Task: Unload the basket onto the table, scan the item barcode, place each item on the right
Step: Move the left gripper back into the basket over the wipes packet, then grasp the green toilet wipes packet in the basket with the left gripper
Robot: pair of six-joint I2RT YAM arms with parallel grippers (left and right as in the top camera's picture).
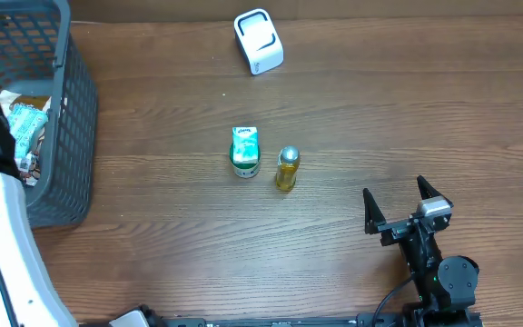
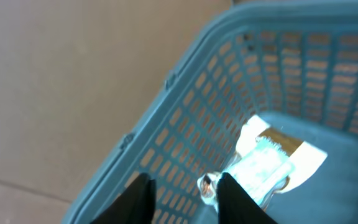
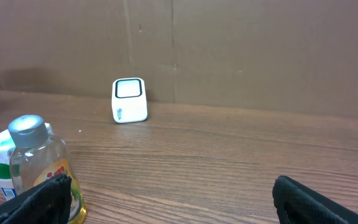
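Carton (image 1: pixel 244 150) first: a small green-and-white box standing mid-table, a small gap away from a clear plastic bottle (image 1: pixel 286 168) of yellow liquid with a rounded silvery cap. The bottle sits on the brown wood-grain table (image 1: pixel 152 254), the carton on top of a green-rimmed can. The scanner (image 1: pixel 259 41) is a glossy white rounded cube with a dark-outlined window, well behind them near the back edge.

The right gripper (image 1: pixel 395 191) is parked near the front edge with its black fingers spread wide and nothing between them. The carton and bottle are off to its left and a bit further back, well apart from it.

The left gripper (image 2: pixel 182 199) is up over the grey-blue plastic mesh basket (image 1: pixel 75 118). Its fingers are partly apart with basket wall and a bit of packaging showing in the gap. A crinkly pale green packet (image 2: pixel 263 165) lies in the basket just beyond them.
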